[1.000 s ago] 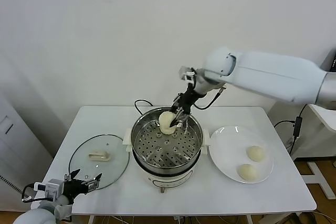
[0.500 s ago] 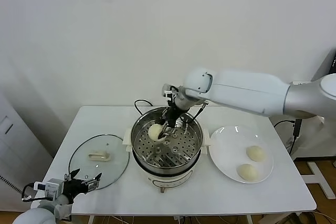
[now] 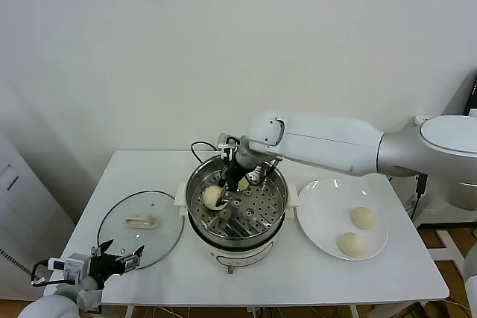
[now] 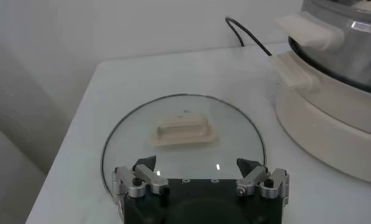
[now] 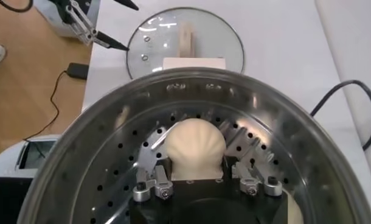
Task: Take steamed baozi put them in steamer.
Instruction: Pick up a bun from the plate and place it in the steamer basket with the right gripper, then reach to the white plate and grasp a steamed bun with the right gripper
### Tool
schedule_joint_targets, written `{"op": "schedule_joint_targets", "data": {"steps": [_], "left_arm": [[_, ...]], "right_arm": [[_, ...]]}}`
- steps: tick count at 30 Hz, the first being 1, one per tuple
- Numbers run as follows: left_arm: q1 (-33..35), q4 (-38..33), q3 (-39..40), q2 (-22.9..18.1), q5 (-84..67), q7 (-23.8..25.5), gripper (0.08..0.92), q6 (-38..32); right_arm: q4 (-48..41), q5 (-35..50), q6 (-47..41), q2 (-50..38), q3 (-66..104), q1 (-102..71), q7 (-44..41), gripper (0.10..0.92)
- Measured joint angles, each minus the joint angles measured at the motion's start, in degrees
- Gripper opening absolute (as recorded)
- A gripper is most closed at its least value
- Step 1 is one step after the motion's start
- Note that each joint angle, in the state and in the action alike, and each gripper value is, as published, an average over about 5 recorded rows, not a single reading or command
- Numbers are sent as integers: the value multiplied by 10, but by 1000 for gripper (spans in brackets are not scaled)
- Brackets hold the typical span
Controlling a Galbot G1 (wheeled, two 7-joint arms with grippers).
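While the right gripper (image 5: 195, 178) hangs inside the steamer (image 3: 277, 206), its fingers flank a baozi (image 3: 213, 196) resting on the tray's left; soft and light, it wants gentle side holds. The left gripper (image 4: 201, 178) waits spread near the lid (image 3: 165, 223).

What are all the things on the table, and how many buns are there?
Baozi in the steamer: at least one, cream-white, on the perforated tray between the right gripper's fingers; a second may be hidden behind the gripper.
Baozi on the plate: two, cream-white, on its right part.
Steamer: one, shiny steel with cream handles, middle of the table.
Plate: one, white, right of the steamer.
Glass lid: one, clear with cream handle, left of the steamer.
Black cord: one, behind the steamer.
Table: one, white.
Right gripper: inside the steamer, around the baozi.
Left gripper: open, beside the lid.
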Motion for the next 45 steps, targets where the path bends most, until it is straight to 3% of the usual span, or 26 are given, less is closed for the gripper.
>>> {"op": "schedule_joint_targets", "data": {"steps": [7,11,20,29,36,45], "left_arm": [[1,0,0,0,0,0,823,0],[2,0,-1,2,0,0,823,-1],[3,0,-2,2,0,0,823,-1],[9,-7,-7,3,0,0,823,-1],[11,-9,-8,5,0,1,823,-1],[13,-14,-10,7,0,1,823,0]], "right_arm": [[2,-3,-1,-3,4,2,-1,756],[8,-8,5,-19,3,14,-16,816],[42,-50,42,-102,-23,89,-99,823],[69,-157,109,-231,-43,124,-202,823],[65,-255,160,-312,-17,85,-255,823],[43,-363,208,-356,56,-14,-293,823]]}}
